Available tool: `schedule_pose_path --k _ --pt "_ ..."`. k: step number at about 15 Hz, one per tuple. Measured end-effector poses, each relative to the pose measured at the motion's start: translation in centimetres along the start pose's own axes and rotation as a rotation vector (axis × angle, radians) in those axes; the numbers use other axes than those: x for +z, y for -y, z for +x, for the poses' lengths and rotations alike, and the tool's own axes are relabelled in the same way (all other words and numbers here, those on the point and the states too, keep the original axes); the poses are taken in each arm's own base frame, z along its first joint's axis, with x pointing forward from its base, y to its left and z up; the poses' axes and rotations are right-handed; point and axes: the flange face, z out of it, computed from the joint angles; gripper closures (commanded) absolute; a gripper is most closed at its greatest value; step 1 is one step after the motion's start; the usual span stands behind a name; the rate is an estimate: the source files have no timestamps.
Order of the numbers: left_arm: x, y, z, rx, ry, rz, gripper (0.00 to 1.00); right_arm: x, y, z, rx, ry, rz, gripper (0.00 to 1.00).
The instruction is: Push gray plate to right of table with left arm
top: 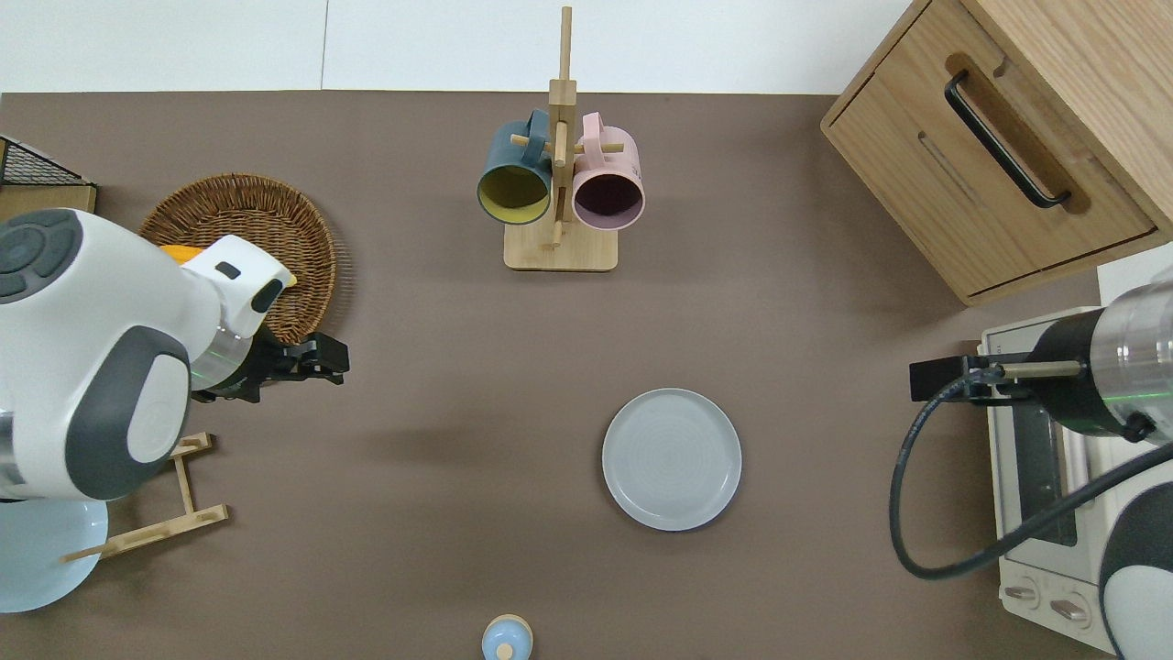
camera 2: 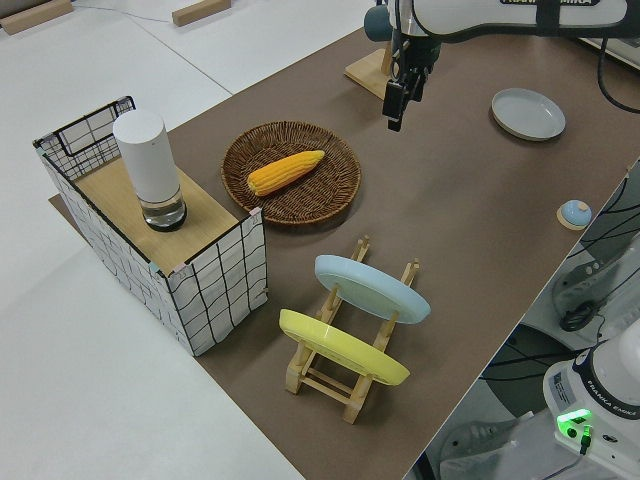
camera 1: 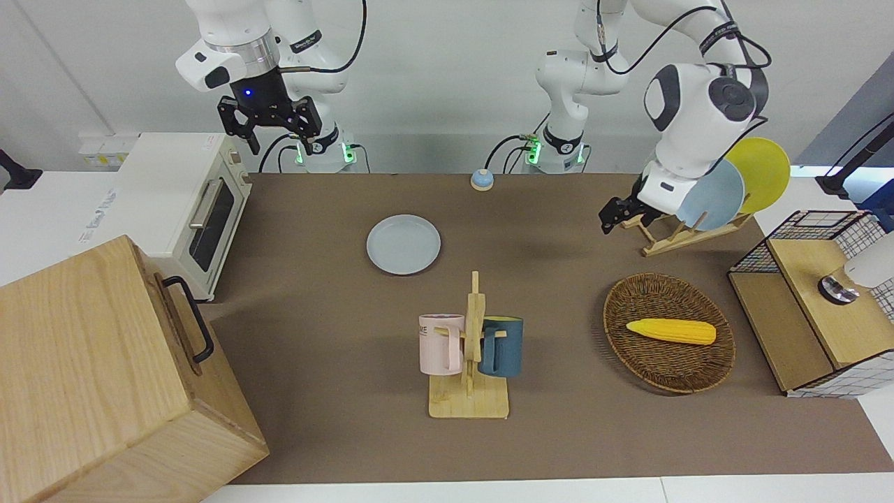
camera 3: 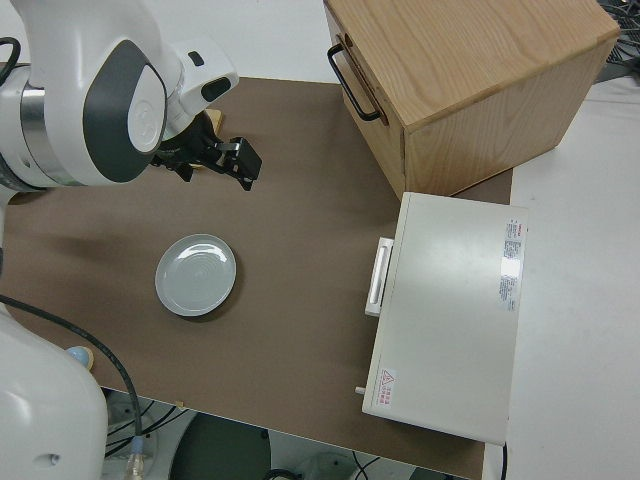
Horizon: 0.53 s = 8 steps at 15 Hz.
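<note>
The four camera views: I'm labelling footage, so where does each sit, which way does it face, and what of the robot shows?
Front: across the table, facing both arms; left gripper, gray plate.
Overhead: straight down, arms entering from below; left gripper, mug rack.
Left side: raised at the left arm's end, looking diagonally along the table; corn in its basket, left gripper.
Right side: above the right arm; toaster oven, cabinet.
Shared: all four show the gray plate.

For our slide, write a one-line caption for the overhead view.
Left gripper hangs near the basket; gray plate lies untouched mid-table.
</note>
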Motion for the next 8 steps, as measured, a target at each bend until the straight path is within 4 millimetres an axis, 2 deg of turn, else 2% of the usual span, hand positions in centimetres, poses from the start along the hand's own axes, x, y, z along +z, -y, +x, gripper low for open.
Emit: schedule_pose_path --k 2,4,5,8 --pt "-4.8 0.9 -0.3 -0.011 -0.047 -0.014 0.01 0.0 0.0 0.0 0.0 0.0 0.0 0.005" --pt "-7.6 1.1 -0.7 -0.011 -0.072 -0.019 0.01 0.0 0.0 0.0 0.0 0.0 0.0 0.007" --pt "-8.2 1.2 -0.8 -0.011 -0.078 -0.02 0.01 0.0 0.0 0.0 0.0 0.0 0.0 0.005" --pt "-7.9 1.1 -0.6 -0.011 -0.074 -0.018 0.01 0.0 0.0 0.0 0.0 0.0 0.0 0.005"
